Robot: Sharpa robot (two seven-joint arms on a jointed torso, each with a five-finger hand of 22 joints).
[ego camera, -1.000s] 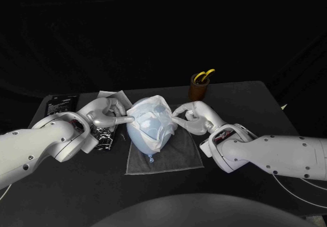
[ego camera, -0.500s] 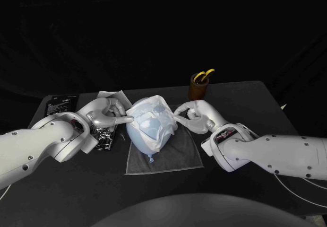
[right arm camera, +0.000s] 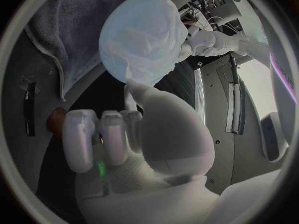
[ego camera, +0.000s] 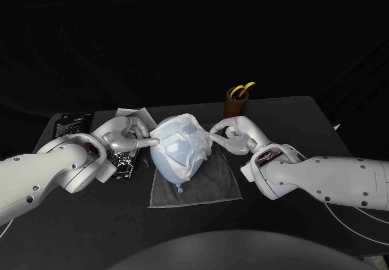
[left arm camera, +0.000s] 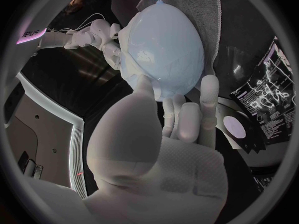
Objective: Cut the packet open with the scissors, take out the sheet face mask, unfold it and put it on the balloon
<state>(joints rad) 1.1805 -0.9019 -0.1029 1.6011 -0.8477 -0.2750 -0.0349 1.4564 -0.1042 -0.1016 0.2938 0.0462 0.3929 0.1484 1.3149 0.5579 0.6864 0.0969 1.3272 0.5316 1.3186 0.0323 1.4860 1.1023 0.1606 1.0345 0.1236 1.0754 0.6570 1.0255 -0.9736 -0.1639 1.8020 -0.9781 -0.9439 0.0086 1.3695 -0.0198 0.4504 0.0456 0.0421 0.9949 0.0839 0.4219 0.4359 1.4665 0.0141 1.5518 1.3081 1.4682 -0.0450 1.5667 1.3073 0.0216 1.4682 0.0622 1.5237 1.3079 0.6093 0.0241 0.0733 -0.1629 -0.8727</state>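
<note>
A pale blue balloon [ego camera: 180, 153] lies on a grey towel [ego camera: 203, 191] with the white sheet mask [ego camera: 180, 130] draped over its upper part. My left hand [ego camera: 126, 135] is at the balloon's left side, thumb on the mask [left arm camera: 163, 40] and the hand part open. On the balloon's right side, my right hand [ego camera: 231, 136] pinches the mask's edge [right arm camera: 140, 40] between thumb and one finger, the other fingers [right arm camera: 99, 134] curled in. The yellow-handled scissors [ego camera: 242, 90] stand in a brown cup [ego camera: 236, 107].
A black printed packet [ego camera: 71, 124] lies at the back left, with a white piece [ego camera: 128, 113] beside it. A shiny scrap [ego camera: 123, 166] lies by my left wrist. The cup stands just behind my right hand.
My right hand has shifted slightly back and to the right, away from the balloon. The left hand and the balloon have stayed put.
</note>
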